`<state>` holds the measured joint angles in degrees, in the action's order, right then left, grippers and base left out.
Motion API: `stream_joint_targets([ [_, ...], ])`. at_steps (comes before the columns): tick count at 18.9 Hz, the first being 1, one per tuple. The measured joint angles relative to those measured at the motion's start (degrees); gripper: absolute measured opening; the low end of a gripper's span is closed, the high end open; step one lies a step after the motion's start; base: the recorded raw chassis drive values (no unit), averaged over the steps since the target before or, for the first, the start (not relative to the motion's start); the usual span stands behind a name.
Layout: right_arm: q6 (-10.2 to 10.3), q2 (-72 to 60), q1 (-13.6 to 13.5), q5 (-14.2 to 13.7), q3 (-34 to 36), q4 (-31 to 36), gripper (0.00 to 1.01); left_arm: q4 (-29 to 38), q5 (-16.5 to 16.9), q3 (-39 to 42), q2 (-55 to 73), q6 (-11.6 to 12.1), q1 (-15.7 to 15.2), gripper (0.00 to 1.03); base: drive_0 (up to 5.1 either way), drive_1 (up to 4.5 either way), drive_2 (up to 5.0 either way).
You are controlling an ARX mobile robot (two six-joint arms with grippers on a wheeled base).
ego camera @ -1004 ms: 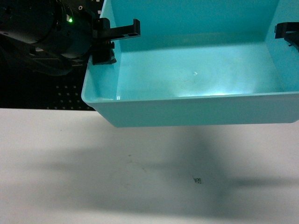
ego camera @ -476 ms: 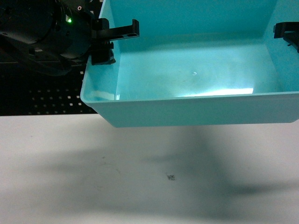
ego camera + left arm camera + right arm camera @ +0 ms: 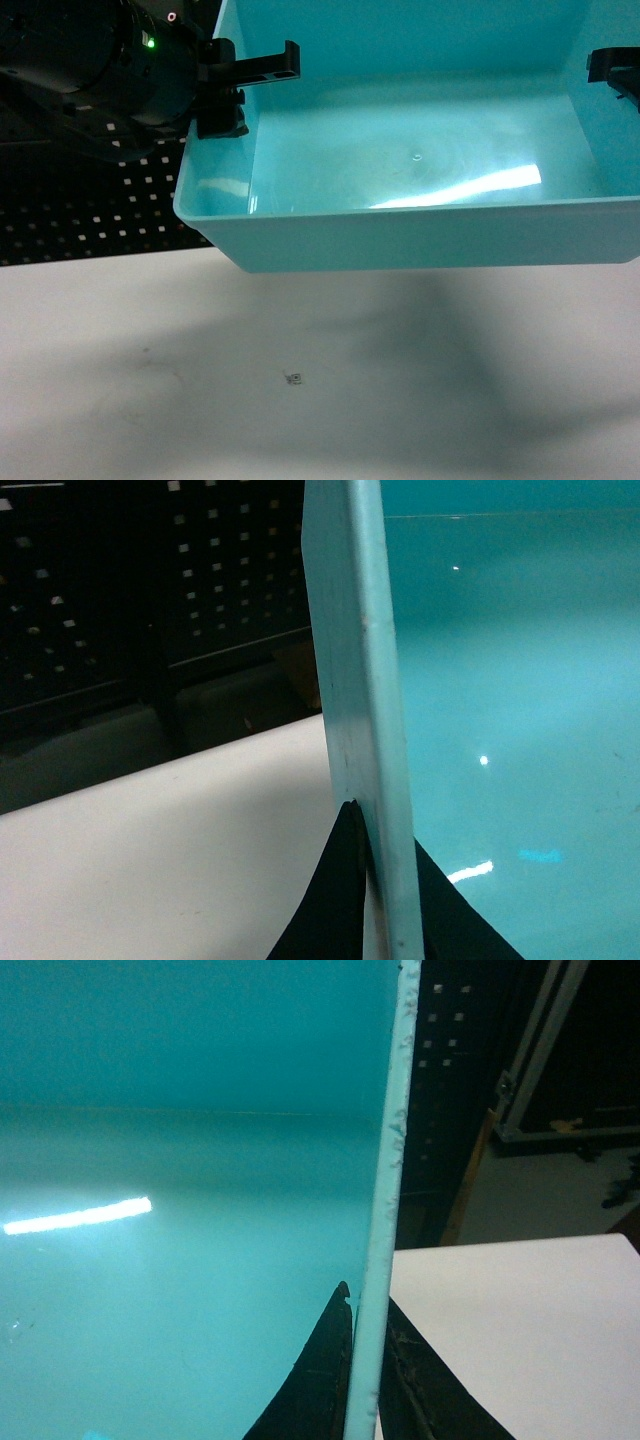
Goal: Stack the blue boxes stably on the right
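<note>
The blue box [image 3: 420,215] hangs in the air above the white table [image 3: 150,400], held up between the two claws. It is a light blue-green tub with smooth sloping walls, and you can see down into it. A bright strip of light shines on its floor.

The left claw [image 3: 235,95] is pinched on the tub's left wall. In the left wrist view, the wall [image 3: 365,730] stands between the two dark fingers [image 3: 335,900], one outside and one inside.

The right claw [image 3: 615,75] is pinched on the tub's right wall. In the right wrist view, the thin rim [image 3: 385,1210] runs up between its two dark fingers [image 3: 315,1380].

Below the claws, the tub throws a dark shadow on the table. A tiny dark mark [image 3: 294,377] sits on the table under the tub. Behind the left claw is a black wall with small holes [image 3: 90,210].
</note>
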<state>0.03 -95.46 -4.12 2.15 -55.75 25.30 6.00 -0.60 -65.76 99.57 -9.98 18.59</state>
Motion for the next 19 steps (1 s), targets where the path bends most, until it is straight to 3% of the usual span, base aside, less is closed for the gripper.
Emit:
stream_joint_targets([
  [19,0.0,0.1,0.0,0.0,0.0,0.0,0.07,0.0,0.0,0.0,0.0,0.0,0.0,0.02,-1.7,-1.67,-1.7],
])
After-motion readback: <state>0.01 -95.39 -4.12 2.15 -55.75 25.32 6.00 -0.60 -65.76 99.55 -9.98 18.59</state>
